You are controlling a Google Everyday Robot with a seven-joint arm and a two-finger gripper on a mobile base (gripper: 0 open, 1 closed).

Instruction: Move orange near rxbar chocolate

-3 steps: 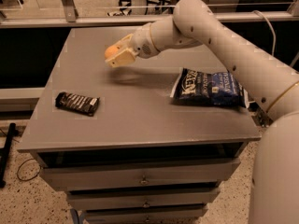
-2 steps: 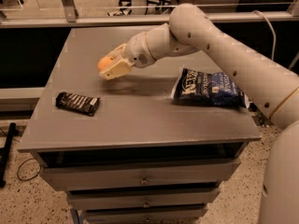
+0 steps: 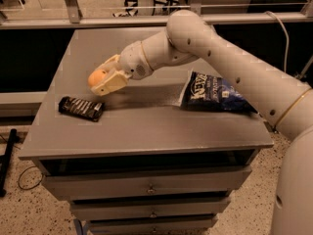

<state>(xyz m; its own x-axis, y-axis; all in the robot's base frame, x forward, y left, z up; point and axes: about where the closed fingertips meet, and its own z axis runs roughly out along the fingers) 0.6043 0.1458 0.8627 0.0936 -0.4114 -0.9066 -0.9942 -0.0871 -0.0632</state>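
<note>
The orange is a small round fruit held between the cream fingers of my gripper, which is shut on it. The gripper hangs just above the grey tabletop at its left side. The rxbar chocolate lies flat in its dark wrapper on the table, just below and left of the gripper, a short gap away. My white arm reaches in from the right across the table.
A blue crinkly chip bag lies on the right side of the table under my arm. The table's left edge is close to the bar. Drawers sit below the front edge. A railing runs behind the table.
My gripper has carried the orange to the left and down, from the table's back middle toward the dark bar. The bar and chip bag have not moved.
</note>
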